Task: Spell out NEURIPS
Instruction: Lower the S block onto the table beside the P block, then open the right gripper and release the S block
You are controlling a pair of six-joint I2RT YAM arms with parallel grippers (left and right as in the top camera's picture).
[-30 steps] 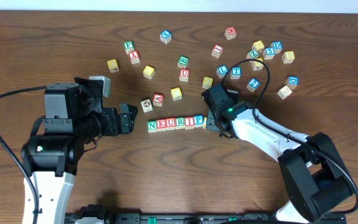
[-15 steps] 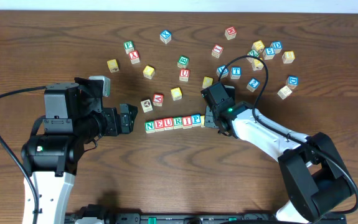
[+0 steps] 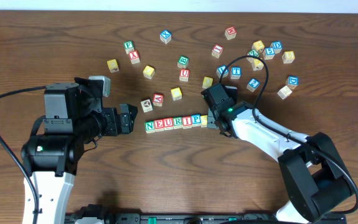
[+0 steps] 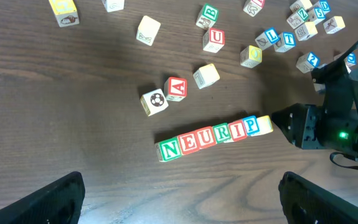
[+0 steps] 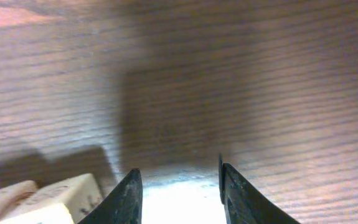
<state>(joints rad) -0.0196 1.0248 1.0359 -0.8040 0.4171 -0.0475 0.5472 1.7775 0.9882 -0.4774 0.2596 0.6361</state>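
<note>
left gripper (image 4: 182,199) gapes empty, right gripper (image 3: 207,119) at the yellow-faced cube (image 4: 264,125) ending the neurip row (image 4: 210,138) (hold: cannot tell).

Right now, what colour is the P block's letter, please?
P block: blue, clearest in left wrist view.

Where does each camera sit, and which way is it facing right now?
Overhead: above the table, looking straight down; both arms, left claw and right claw, show.
Left wrist: on the left arm, looking down at the NEURIP row; its fingers frame the bottom corners.
Right wrist: low over the wood, its fingertips in front.
Shared: overhead and left wrist both show the row.
</note>
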